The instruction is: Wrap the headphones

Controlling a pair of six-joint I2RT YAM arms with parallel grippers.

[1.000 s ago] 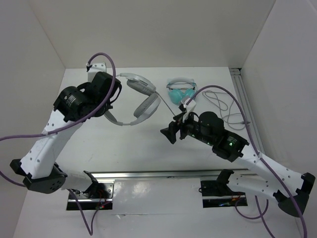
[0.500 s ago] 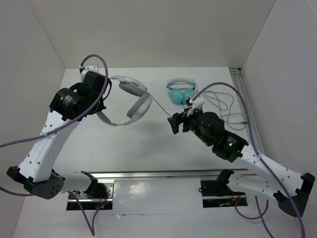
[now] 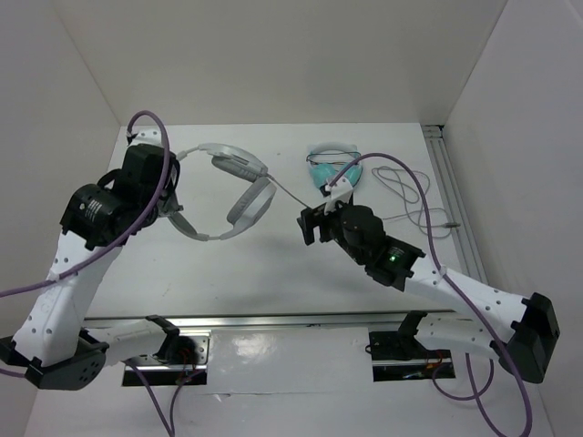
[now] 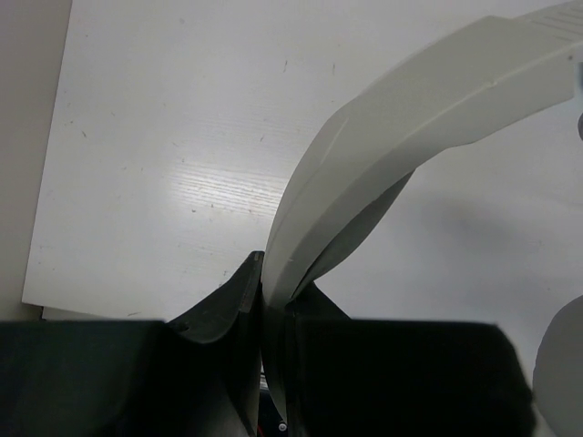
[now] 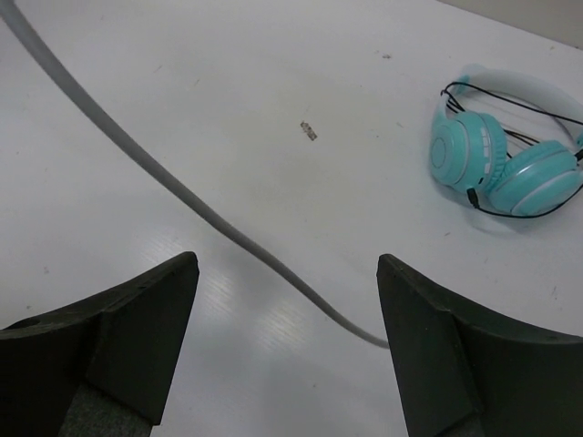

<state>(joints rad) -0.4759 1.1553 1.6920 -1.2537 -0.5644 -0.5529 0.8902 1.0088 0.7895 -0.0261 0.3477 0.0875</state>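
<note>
The white headphones [image 3: 239, 182] are held up over the table's left middle. My left gripper [image 3: 171, 208] is shut on the wide headband [image 4: 364, 155], which rises from between its fingers. The thin pale cable [image 3: 290, 193] runs from the ear cups rightward to loose coils [image 3: 410, 196] at the right. My right gripper [image 3: 310, 223] is open, just below the cable. In the right wrist view the cable [image 5: 182, 191] crosses the gap between the open fingers [image 5: 137, 319] without touching them.
Small teal headphones [image 3: 334, 168] lie at the back middle, also in the right wrist view [image 5: 506, 150]. A metal rail [image 3: 453, 196] runs along the table's right side. White walls close the left, back and right.
My left arm has pulled the headphones leftward and toward the near side. My right gripper has moved left and forward under the cable and now faces it open.
</note>
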